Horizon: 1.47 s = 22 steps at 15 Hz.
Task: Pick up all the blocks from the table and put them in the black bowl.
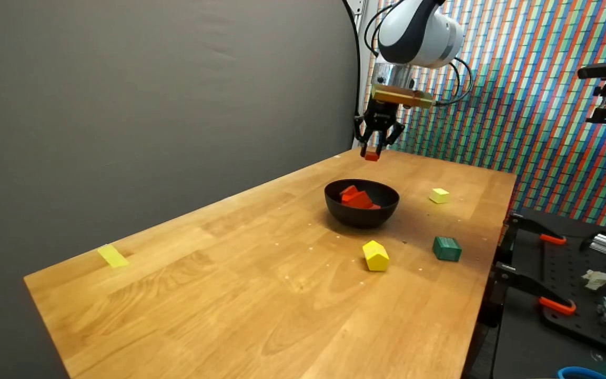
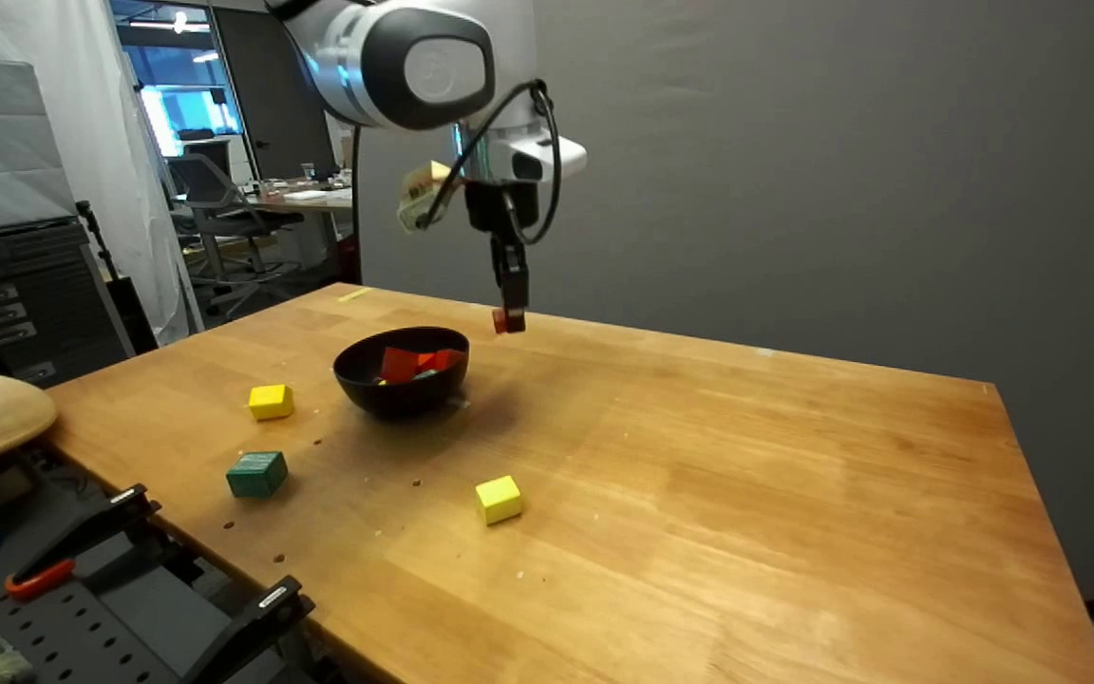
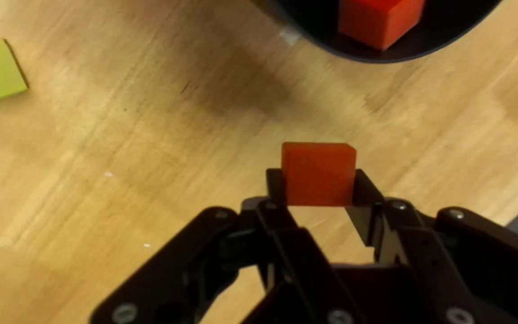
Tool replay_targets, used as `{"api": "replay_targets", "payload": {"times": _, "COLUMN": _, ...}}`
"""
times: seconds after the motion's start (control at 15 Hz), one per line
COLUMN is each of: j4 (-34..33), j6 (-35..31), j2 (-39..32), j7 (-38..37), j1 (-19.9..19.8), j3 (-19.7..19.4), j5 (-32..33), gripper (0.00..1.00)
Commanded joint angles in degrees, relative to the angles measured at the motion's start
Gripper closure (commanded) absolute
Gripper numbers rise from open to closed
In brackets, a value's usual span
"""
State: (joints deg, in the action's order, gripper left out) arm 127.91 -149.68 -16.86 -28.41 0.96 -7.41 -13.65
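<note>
One squarish red block (image 3: 318, 175) sits pinched in the jaws across two opposite sides, its bowl-side end jutting clear. Held above the light wood-plank tabletop (image 2: 746, 513), presumably to pass over the rim of the round black bowl (image 1: 362, 217), which stands near and lower than the jaws, not beneath them. More red blocks (image 1: 358, 200) lie inside, as the task wants. Farther from the jaws than the bowl: dark green cuboid block (image 1: 447, 249), yellow five-sided block (image 1: 376, 257). Off to one side of the jaws: yellow cuboid block (image 1: 439, 196).

View notes: wrist view shows contact on both sides; in an exterior view the jaws partly hide the held block (image 2: 499, 321). Only in an exterior view does the yellow five-sided block (image 1: 376, 257) show its pointed end face.
</note>
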Motion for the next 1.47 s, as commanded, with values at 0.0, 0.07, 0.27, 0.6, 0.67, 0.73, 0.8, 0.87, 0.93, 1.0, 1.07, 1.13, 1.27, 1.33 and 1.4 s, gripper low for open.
{"api": "replay_targets", "payload": {"times": 0.0, "j4": 4.3, "j6": 0.8, "j2": 6.6, "j7": -2.9, "j1": 3.2, "j3": 1.1, "j5": 4.5, "gripper": 0.87}}
{"api": "replay_targets", "payload": {"times": 0.07, "j4": 4.6, "j6": 1.9, "j2": 6.8, "j7": -4.0, "j1": 3.7, "j3": 1.4, "j5": 5.9, "gripper": 0.87}}
{"api": "replay_targets", "payload": {"times": 0.27, "j4": 5.7, "j6": 5.5, "j2": 5.3, "j7": -8.7, "j1": 5.0, "j3": 2.0, "j5": 10.1, "gripper": 0.87}}
{"api": "replay_targets", "payload": {"times": 0.6, "j4": 8.5, "j6": 5.8, "j2": 5.8, "j7": -8.3, "j1": 4.5, "j3": 4.3, "j5": 6.7, "gripper": 0.30}}
{"api": "replay_targets", "payload": {"times": 0.67, "j4": 9.9, "j6": 5.5, "j2": 7.3, "j7": -7.4, "j1": 3.9, "j3": 4.4, "j5": 5.7, "gripper": 0.23}}
{"api": "replay_targets", "payload": {"times": 0.73, "j4": 11.1, "j6": 5.0, "j2": 8.5, "j7": -7.1, "j1": 3.6, "j3": 4.3, "j5": 5.1, "gripper": 0.13}}
{"api": "replay_targets", "payload": {"times": 0.8, "j4": 13.0, "j6": 3.7, "j2": 10.1, "j7": -8.1, "j1": 3.3, "j3": 3.4, "j5": 5.9, "gripper": 0.06}}
{"api": "replay_targets", "payload": {"times": 0.87, "j4": 14.7, "j6": 2.3, "j2": 11.3, "j7": -9.5, "j1": 3.2, "j3": 2.2, "j5": 8.2, "gripper": 0.01}}
{"api": "replay_targets", "payload": {"times": 0.93, "j4": 17.2, "j6": -0.3, "j2": 12.6, "j7": -10.6, "j1": 2.9, "j3": 0.6, "j5": 12.5, "gripper": 0.00}}
{"api": "replay_targets", "payload": {"times": 1.0, "j4": 19.7, "j6": -1.9, "j2": 13.5, "j7": -10.9, "j1": 2.0, "j3": -1.3, "j5": 17.7, "gripper": 0.00}}
{"api": "replay_targets", "payload": {"times": 1.07, "j4": 22.4, "j6": -4.1, "j2": 14.5, "j7": -10.6, "j1": 0.7, "j3": -3.2, "j5": 23.2, "gripper": 0.00}}
{"api": "replay_targets", "payload": {"times": 1.13, "j4": 24.2, "j6": -4.9, "j2": 15.0, "j7": -10.7, "j1": -0.6, "j3": -4.8, "j5": 28.0, "gripper": 0.00}}
{"api": "replay_targets", "payload": {"times": 1.27, "j4": 20.6, "j6": -2.6, "j2": 11.5, "j7": -10.0, "j1": -1.2, "j3": -3.5, "j5": 26.6, "gripper": 0.00}}
{"api": "replay_targets", "payload": {"times": 1.33, "j4": 22.0, "j6": -3.2, "j2": 11.7, "j7": -9.9, "j1": -2.2, "j3": -4.5, "j5": 28.0, "gripper": 0.00}}
{"api": "replay_targets", "payload": {"times": 1.4, "j4": 22.0, "j6": -3.2, "j2": 11.6, "j7": -9.7, "j1": -2.7, "j3": -4.3, "j5": 27.9, "gripper": 0.00}}
